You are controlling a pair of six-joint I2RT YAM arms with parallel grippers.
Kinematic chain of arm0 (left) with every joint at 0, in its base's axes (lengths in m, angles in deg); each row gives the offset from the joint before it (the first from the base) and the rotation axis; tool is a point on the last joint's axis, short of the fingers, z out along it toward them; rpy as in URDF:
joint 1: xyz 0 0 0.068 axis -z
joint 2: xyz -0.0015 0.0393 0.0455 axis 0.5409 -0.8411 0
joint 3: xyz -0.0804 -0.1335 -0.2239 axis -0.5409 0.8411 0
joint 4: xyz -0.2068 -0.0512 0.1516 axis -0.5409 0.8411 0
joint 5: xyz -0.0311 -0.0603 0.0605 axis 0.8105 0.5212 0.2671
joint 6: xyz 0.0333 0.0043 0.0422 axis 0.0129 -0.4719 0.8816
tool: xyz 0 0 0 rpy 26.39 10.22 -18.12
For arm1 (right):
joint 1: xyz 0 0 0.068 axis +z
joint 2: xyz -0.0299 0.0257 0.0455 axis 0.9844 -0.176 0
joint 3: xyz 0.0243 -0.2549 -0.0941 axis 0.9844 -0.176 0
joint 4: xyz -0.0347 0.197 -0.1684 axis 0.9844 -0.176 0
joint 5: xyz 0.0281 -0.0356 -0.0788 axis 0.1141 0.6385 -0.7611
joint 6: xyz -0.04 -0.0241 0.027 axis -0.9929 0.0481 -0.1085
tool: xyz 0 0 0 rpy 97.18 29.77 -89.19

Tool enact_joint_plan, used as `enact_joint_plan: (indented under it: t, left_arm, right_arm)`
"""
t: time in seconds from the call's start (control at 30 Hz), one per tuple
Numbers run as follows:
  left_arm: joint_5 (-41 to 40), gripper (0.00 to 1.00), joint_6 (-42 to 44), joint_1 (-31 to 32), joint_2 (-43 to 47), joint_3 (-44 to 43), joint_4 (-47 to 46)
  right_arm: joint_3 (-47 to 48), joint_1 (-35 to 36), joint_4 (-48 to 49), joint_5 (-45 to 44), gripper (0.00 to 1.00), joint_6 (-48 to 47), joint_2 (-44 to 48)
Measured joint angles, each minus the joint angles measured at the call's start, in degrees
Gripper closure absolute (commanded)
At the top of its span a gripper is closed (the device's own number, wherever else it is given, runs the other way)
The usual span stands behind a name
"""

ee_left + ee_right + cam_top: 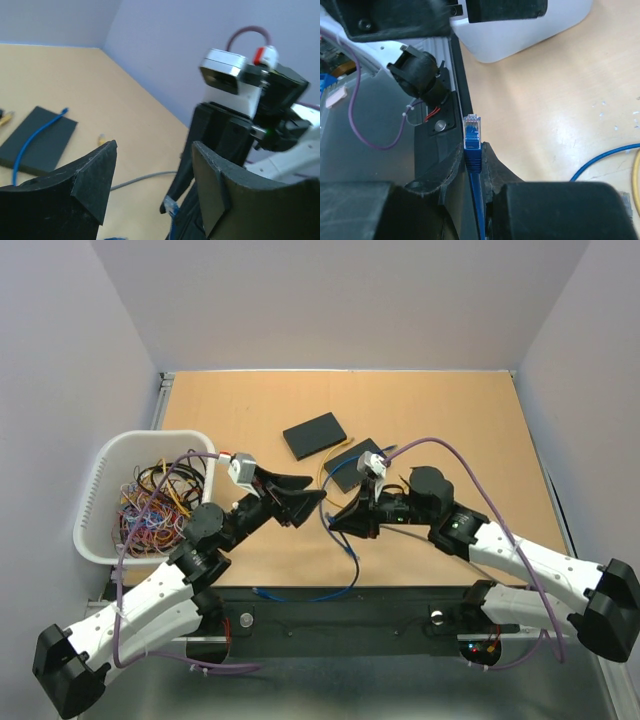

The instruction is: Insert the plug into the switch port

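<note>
From above, the left claw (305,496) stands wide with nothing between its jaws, close beside the right claw (335,520). The right claw pinches a blue cable (352,558) that loops down to the near edge of the tabletop (450,420). The nearer black box (352,468) lies just behind the right claw, the farther black box (314,435) beyond it. A white basket (100,480) of wires sits at the left.

The left wrist view shows the left claw's fingers (95,175) apart and empty.

In the right wrist view, the plug (472,131) stands upright, gripped just below its clear tip by narrow jaws.
</note>
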Motion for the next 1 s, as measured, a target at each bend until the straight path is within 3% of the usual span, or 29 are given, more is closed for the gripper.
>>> enact_joint_plan:
  t: [0.23, 0.37, 0.63, 0.9, 1.0]
  left_arm:
    - [17.18, 0.26, -0.07, 0.02, -1.36, 4.37, -14.12]
    - [22.29, 0.27, -0.35, 0.02, -1.36, 5.22, -18.67]
    - [28.26, 0.37, -1.31, 0.02, -1.11, 5.75, -22.84]
    - [30.01, 0.58, -2.25, 0.07, -0.24, 6.36, -23.80]
    - [29.94, 0.73, -2.58, 0.24, -0.28, 6.36, -23.96]
  right_arm:
    - [-0.94, 0.00, 5.92, 8.13, 0.99, 1.51, 1.97]
    - [0.48, 0.00, 8.24, 12.59, 1.00, 2.27, 1.86]
    - [2.73, 0.00, 12.22, 15.91, 1.00, 3.78, 1.62]
    - [3.87, 0.00, 14.29, 16.06, 1.00, 5.29, -0.72]
    - [3.87, 0.00, 14.75, 16.11, 1.00, 5.88, -1.18]
